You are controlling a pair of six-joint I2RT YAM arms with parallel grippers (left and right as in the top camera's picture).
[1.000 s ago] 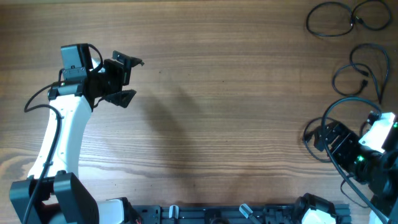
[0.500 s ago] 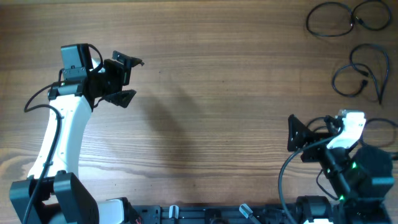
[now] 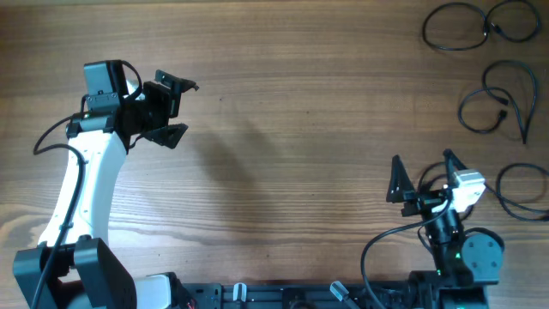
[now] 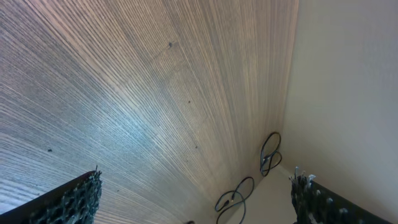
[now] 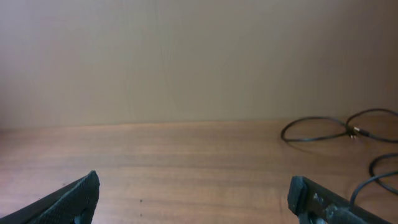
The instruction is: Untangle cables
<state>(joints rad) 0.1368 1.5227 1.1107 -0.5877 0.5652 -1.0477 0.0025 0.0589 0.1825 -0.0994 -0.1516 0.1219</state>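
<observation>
Cables (image 3: pixel 501 105) lie in separate loose loops along the right edge of the table (image 3: pixel 300 129); left gripper (image 3: pixel 179 109) and right gripper (image 3: pixel 423 170) gape wide, empty, touching none.

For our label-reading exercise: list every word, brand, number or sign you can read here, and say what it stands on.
None: there is no readable text in any view.
The wooden table, the cables, the left gripper and the right gripper show no legible words, numbers or signs.
</observation>
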